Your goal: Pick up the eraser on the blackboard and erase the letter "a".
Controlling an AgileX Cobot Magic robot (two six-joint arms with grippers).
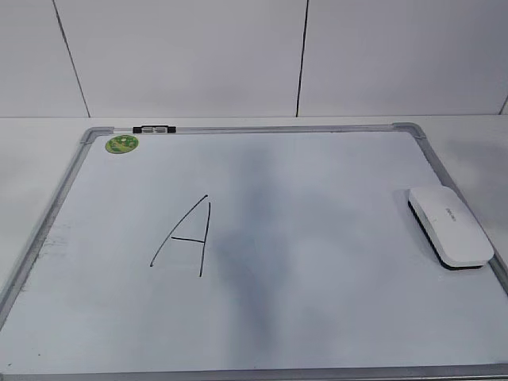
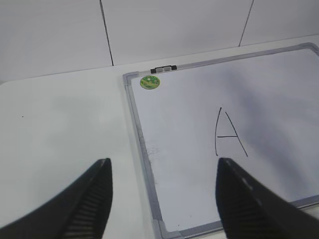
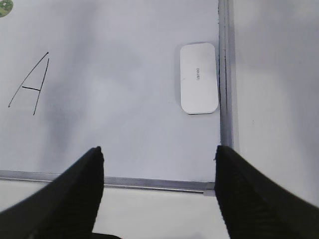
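The eraser (image 1: 449, 225) lies flat on the whiteboard (image 1: 333, 317), tight against the board's right frame and so toward the right edge of the bench (image 1: 32, 159), roughly midway between the far and near edges. It looks like a light, stiff plastic block with a smooth white shell that could be a little slippery, and a dark felt strip shows along its underside in the exterior view; nothing about it seems fragile. Its long axis runs parallel to the right frame, from the near edge of the bench toward the far edge, with small grey lettering on the top face. The best hold, I judge, is across the short width at mid-length, one finger on each long side, though the side next to the frame leaves little room for a finger. No small cursive letter "a" can be seen in any view; the only writing visible is a tall angular capital A (image 1: 184, 236) drawn in thin black marker left of the board's centre, well apart from the eraser. A round green sticker (image 1: 121, 144) and a small black clip (image 1: 154, 128) sit near the board's far left corner. The right gripper (image 3: 158, 196) hangs above the board's near edge with its jaws spread wide and empty, the eraser ahead of it. The left gripper (image 2: 162, 199) is likewise spread wide and empty, hovering over the board's left frame.
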